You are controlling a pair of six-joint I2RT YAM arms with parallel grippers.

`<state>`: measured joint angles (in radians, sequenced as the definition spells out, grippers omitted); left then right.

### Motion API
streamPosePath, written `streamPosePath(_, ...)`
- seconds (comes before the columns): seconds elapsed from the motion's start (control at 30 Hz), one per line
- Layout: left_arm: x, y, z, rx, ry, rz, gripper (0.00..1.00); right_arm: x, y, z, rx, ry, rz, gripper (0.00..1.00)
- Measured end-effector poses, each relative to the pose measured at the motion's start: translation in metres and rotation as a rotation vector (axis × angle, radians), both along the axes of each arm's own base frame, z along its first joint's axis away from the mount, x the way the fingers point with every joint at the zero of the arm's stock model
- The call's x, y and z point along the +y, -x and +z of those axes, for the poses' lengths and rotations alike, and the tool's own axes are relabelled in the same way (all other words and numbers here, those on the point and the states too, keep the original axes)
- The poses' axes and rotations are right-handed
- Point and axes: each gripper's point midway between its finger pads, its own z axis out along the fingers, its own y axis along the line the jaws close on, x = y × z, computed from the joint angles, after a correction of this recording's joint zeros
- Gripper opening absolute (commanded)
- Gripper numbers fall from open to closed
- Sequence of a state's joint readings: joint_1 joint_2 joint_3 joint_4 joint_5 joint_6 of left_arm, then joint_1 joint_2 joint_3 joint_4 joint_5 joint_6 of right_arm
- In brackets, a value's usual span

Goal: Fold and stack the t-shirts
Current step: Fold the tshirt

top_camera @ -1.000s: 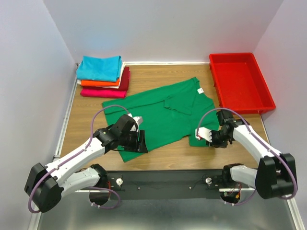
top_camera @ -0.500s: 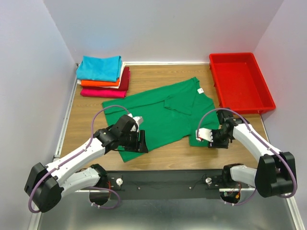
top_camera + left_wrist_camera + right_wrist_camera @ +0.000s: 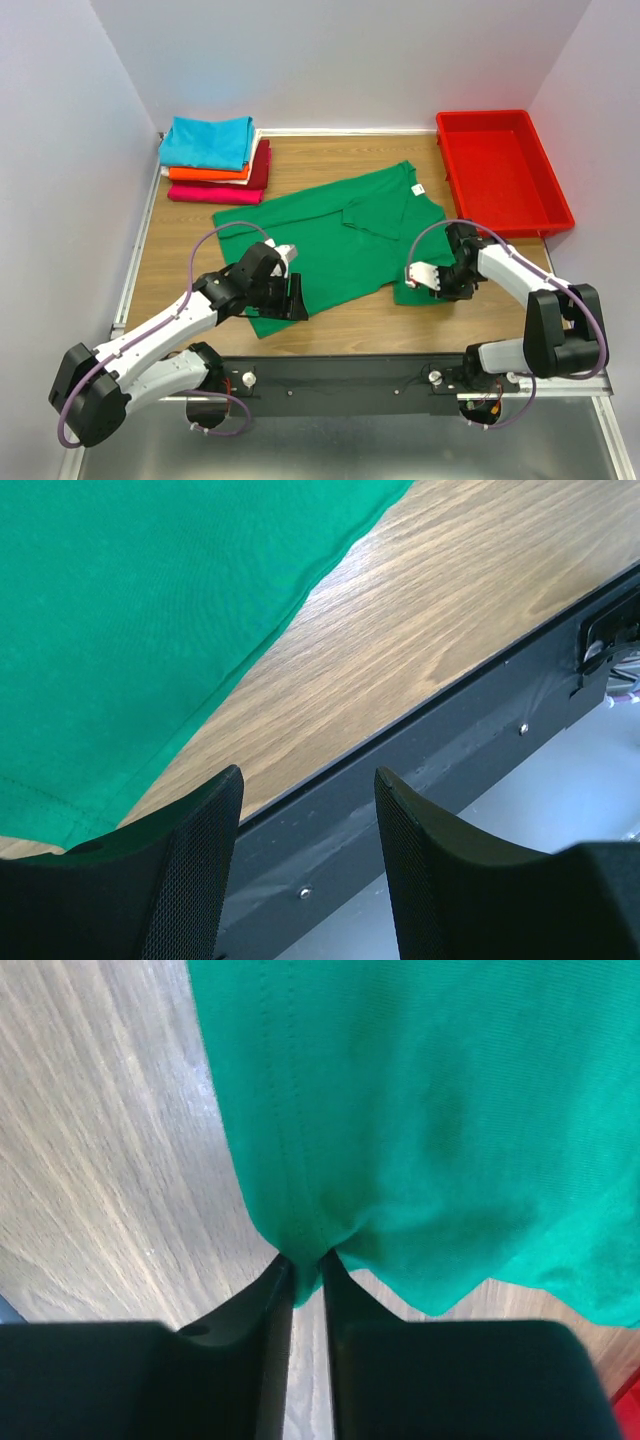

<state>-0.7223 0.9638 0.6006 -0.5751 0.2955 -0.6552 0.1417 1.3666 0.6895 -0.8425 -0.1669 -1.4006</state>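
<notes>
Squarely mid-table, the green t-shirt (image 3: 345, 235) lay spread on the wooden table (image 3: 330, 155). The right gripper (image 3: 305, 1265) pinched its near right hem, while the left gripper (image 3: 308, 780) hovered, fingers parted, by its near left corner. Folded tees (image 3: 215, 160) sat stacked far left.

Green t-shirt (image 3: 340, 240), red tray (image 3: 500, 170), brown wood-grain table (image 3: 350, 322)

Green t-shirt (image 3: 420, 1110) — matt cloth; table (image 3: 430, 650) — smooth wood, perhaps laminate.

Left claw (image 3: 308, 785) wide apart, right claw (image 3: 306, 1263) pinched tight, both low.
</notes>
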Motion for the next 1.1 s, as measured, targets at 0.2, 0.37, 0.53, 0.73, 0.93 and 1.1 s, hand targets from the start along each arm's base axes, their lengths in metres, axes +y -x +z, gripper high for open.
streamPosePath(0.2, 0.001, 0.001, -0.001, -0.001, 0.001, 0.0, 0.63, 0.001, -0.002, 0.003, -0.014, -0.005, -0.029, 0.01)
streamPosePath(0.37, 0.001, 0.001, -0.002, -0.003, 0.0, -0.002, 0.63, 0.003, -0.016, 0.018, -0.055, -0.016, -0.044, 0.01)
streamPosePath(0.53, 0.004, 0.001, -0.005, 0.004, -0.025, 0.0, 0.63, 0.01, -0.051, 0.056, -0.146, -0.043, -0.062, 0.01)
streamPosePath(0.73, 0.015, 0.003, -0.013, 0.031, -0.103, 0.007, 0.97, 0.018, -0.067, 0.07, -0.164, -0.08, -0.075, 0.01)
streamPosePath(0.93, 0.022, 0.002, -0.016, 0.056, -0.216, 0.014, 0.98, 0.023, -0.063, 0.063, -0.121, -0.102, -0.091, 0.01)
streamPosePath(1.1, 0.032, -0.011, -0.028, 0.075, -0.373, 0.043, 0.98, 0.025, -0.062, 0.063, -0.118, -0.114, -0.099, 0.01)
